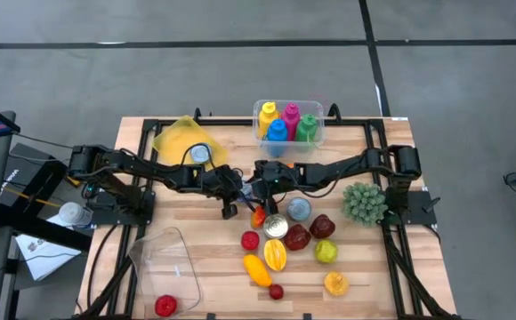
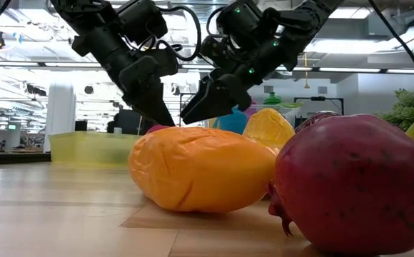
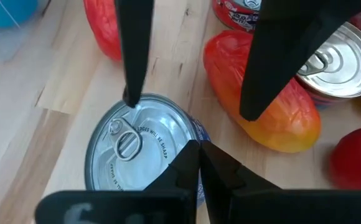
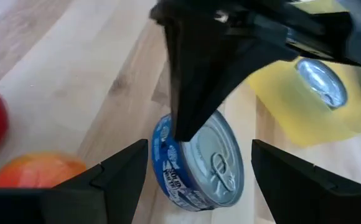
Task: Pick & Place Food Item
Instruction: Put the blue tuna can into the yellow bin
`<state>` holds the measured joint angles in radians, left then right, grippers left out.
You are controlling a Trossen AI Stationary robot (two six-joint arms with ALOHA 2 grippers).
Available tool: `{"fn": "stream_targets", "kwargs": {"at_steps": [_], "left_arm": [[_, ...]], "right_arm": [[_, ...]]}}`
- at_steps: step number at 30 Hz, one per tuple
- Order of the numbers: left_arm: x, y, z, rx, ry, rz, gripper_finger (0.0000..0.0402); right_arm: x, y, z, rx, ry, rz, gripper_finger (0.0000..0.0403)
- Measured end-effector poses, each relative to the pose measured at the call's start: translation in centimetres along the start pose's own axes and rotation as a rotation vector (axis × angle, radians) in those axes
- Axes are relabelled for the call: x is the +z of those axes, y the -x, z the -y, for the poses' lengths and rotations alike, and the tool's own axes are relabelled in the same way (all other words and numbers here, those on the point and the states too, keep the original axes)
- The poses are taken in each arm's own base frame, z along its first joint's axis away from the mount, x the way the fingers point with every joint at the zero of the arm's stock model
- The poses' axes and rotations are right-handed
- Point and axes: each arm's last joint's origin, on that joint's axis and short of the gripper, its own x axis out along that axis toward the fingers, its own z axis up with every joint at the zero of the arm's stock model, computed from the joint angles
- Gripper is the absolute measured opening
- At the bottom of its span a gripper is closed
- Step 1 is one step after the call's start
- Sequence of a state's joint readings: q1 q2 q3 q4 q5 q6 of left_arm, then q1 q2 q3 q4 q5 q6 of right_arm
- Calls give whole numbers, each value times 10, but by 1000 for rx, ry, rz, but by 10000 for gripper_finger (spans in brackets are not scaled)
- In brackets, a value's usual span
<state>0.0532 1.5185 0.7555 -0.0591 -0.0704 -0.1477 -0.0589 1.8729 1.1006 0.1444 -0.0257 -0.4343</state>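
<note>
Blue-labelled can (image 4: 199, 165) sits on the table directly ahead of the right gripper (image 4: 196, 180), between its spread fingers but not clasped; jaws wide. Left gripper (image 3: 198, 158) is pinched closed, tips just above the same can's lid (image 3: 137, 146), holding nothing. Both arms reach in from opposite sides and meet mid-table, wrists angled down, grippers nearly touching (image 1: 245, 191). Can: round, shiny metal lid with pull-ring, blue paper band. Just beside it a glossy orange-red mango (image 3: 261, 93), smooth and oval. Tabletop (image 1: 196, 222) is light wood planks.
</note>
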Motion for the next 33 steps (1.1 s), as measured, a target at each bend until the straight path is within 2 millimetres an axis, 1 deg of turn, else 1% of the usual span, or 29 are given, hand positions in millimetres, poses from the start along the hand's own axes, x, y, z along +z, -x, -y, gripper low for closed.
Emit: {"fn": "stream_targets", "kwargs": {"at_steps": [2, 4, 6, 9, 12, 15, 18, 20, 22, 24, 28, 31, 32, 33], "left_arm": [[1, 2, 0, 0, 1, 4, 0], [3, 3, 0, -3, 12, 18, 0], [4, 7, -1, -2, 19, 23, 0], [6, 11, -1, -5, 25, 42, 0], [9, 15, -1, -8, 30, 62, 0], [11, 17, -1, -11, 47, 81, 0], [12, 17, -1, -14, 59, 96, 0], [13, 17, -1, -15, 60, 105, 0], [14, 17, -1, -16, 61, 115, 0], [15, 17, -1, -13, 62, 123, 0], [15, 17, -1, -9, 66, 126, 0], [9, 23, -2, 1, 86, 63, 0], [7, 26, -2, 9, 99, 38, 0], [4, 32, -3, 30, 108, 6, 0]], "right_arm": [[-1, 0, -2, 10, 18, -11, 277], [-3, -6, -4, 5, 23, -16, 279], [-9, -8, -7, 12, 23, -49, 287], [-8, -14, -5, -36, 24, -38, 308], [-16, -18, -7, -43, 23, -85, 335], [-12, -18, -5, -54, 23, -61, 354], [-13, -20, -6, -48, 19, -59, 347], [-11, -20, -6, -27, 20, -42, 323], [-10, -23, -6, 6, 16, -34, 288], [-16, -29, -10, 45, 7, -92, 247], [-16, -40, -13, 107, 9, -151, 134], [-14, -46, -15, 170, 1, -150, 49], [-12, -48, -15, 173, -6, -153, 26], [-10, -48, -15, 177, -12, -156, 13]]}}
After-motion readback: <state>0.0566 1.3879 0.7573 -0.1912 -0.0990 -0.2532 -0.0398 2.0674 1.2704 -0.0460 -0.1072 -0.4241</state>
